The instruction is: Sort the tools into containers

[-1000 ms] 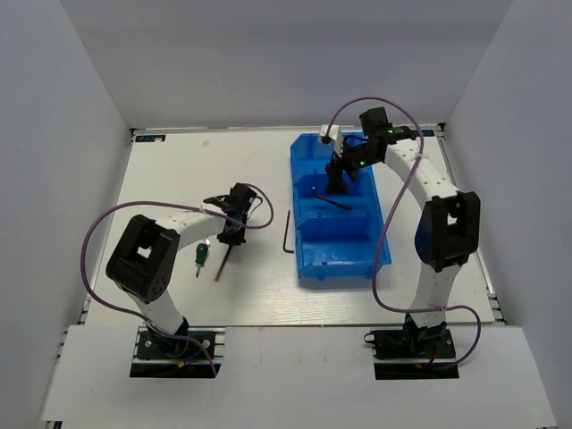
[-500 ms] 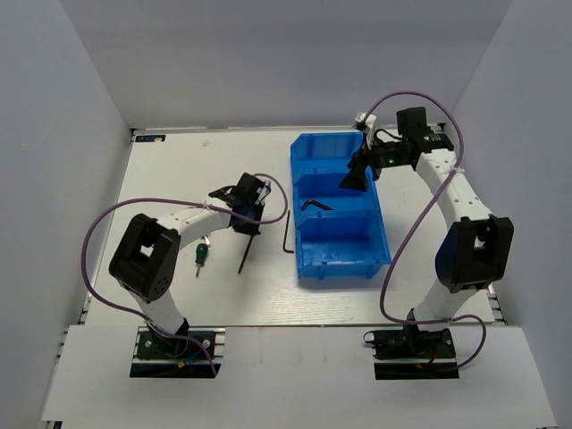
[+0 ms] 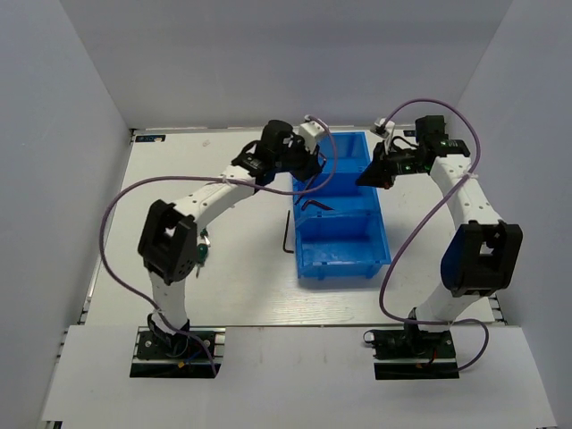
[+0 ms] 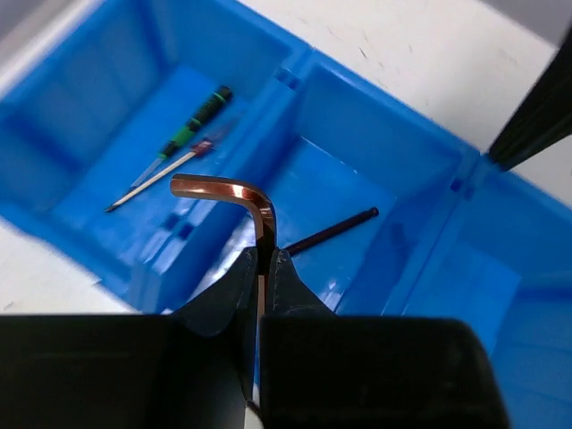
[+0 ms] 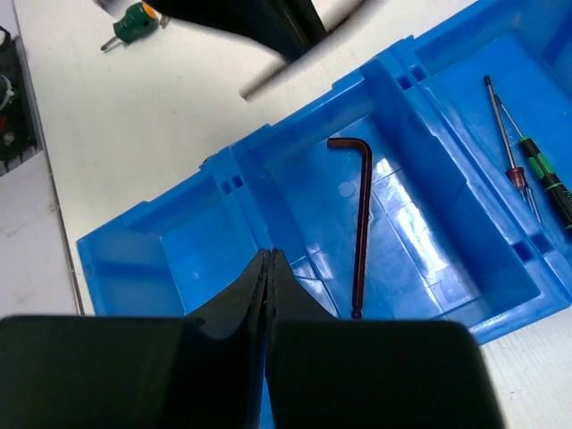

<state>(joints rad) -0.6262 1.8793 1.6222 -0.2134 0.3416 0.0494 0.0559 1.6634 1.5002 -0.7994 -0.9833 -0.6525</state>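
While the left gripper point(image 4: 264, 259) pinches a copper-brown hex key point(image 4: 234, 190) over a divider wall of the blue bin point(image 3: 340, 270), sorting looks roughly half done. Inside the bin, a second hex key point(image 5: 361, 214) lies in the middle compartment and two screwdrivers point(image 4: 192, 125) in an end compartment; the other end compartment shows nothing. Just beside the bin, a third hex key point(image 3: 286, 232) lies on the table point(image 3: 179, 161); a green-handled screwdriver point(image 5: 136, 20) lies well apart from the bin. Count: three hex keys, three screwdrivers, one bin. The right gripper point(image 5: 269, 268) hovers over the bin, fingers pressed together, holding nothing.
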